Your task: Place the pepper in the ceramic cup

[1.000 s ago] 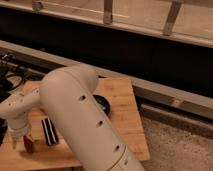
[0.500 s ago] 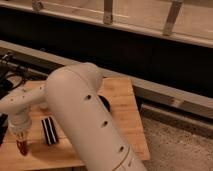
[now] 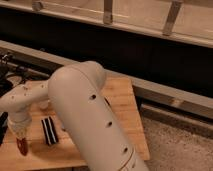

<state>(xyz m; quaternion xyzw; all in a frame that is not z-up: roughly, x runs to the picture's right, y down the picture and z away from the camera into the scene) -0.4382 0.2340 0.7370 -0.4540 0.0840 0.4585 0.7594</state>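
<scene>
My gripper (image 3: 21, 136) is at the left of the wooden table (image 3: 125, 100) and points down. It is shut and empty above the pepper (image 3: 22, 146), a small dark red piece that lies below it on the table's front left part. A small pale shape (image 3: 44, 104) just behind my forearm looks like the ceramic cup; my arm hides most of it. It lies behind and to the right of the gripper.
A black-and-white striped block (image 3: 49, 131) lies on the table just right of the gripper. My big white upper arm (image 3: 90, 120) covers the table's middle, and a dark bowl edge (image 3: 107, 103) peeks out behind it. A dark ledge and rail run behind the table.
The empty gripper has shifted only slightly at the front left of the table. My upper arm has swung a little.
</scene>
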